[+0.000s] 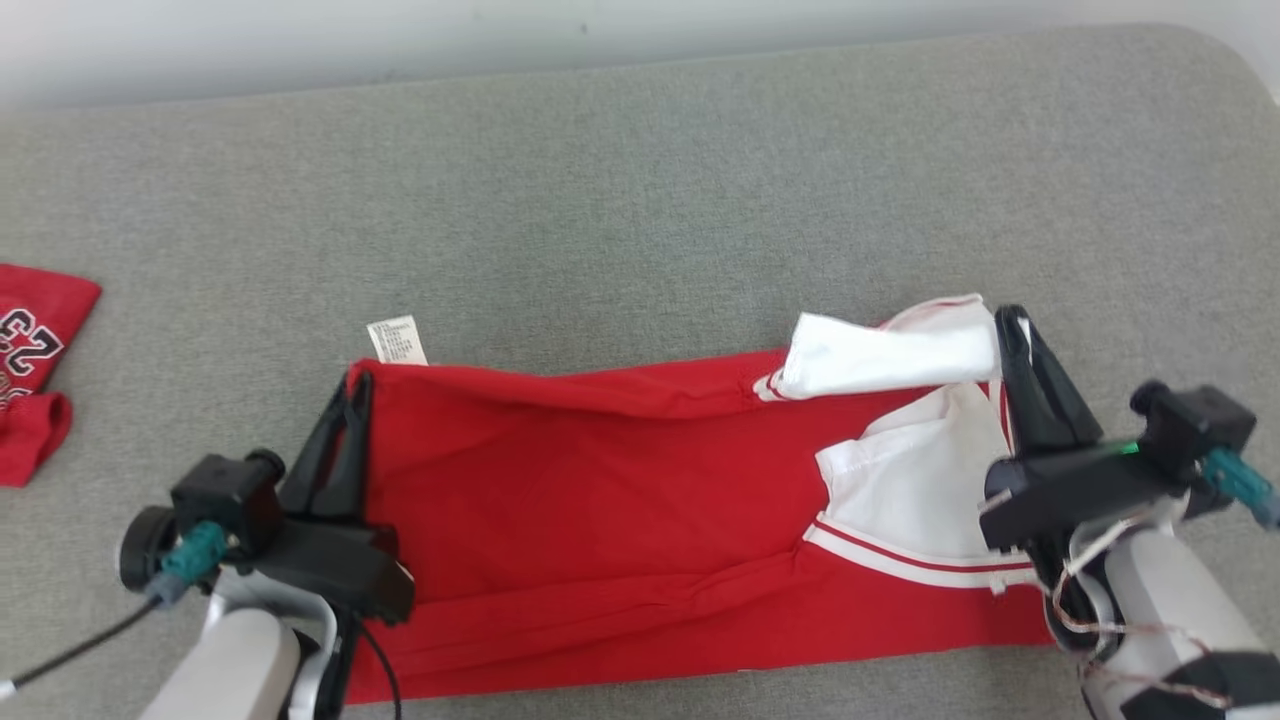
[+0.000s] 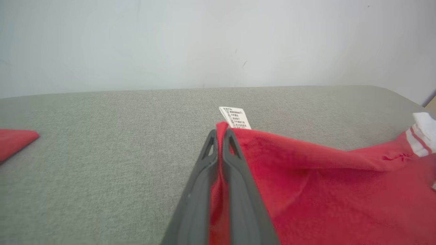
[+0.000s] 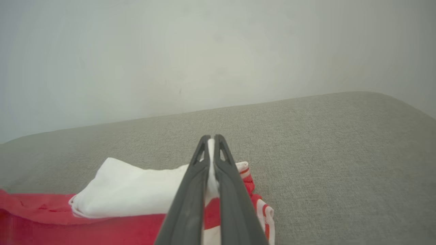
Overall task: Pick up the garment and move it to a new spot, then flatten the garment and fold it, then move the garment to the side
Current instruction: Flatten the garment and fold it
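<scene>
**Item: red garment, fold step in hand**

- Location: the red garment (image 1: 600, 470) lies lengthwise along the near edge of the grey cloth-covered table (image 1: 640, 180), from well left of the middle toward the right end.
- Detail: a white sleeve (image 1: 890, 350) is bunched at the garment's right end. A care label (image 1: 397, 340) sticks out at its far left corner.
- Left gripper (image 1: 357, 390): jaws nipped tight on the red cloth at that far left corner, just below the label.
- Right gripper (image 1: 1010, 320): jaws closed on white sleeve cloth at the far right corner.
- Other stock: a second red garment (image 1: 35, 350), printed with numerals, at the left edge, well apart.
- Step, as judged: folding, with the far edge held at both ends.
- Next move calls for: both corners carried together and level, keeping the edge taut, with the loose sleeve tucked in before letting go.
</scene>
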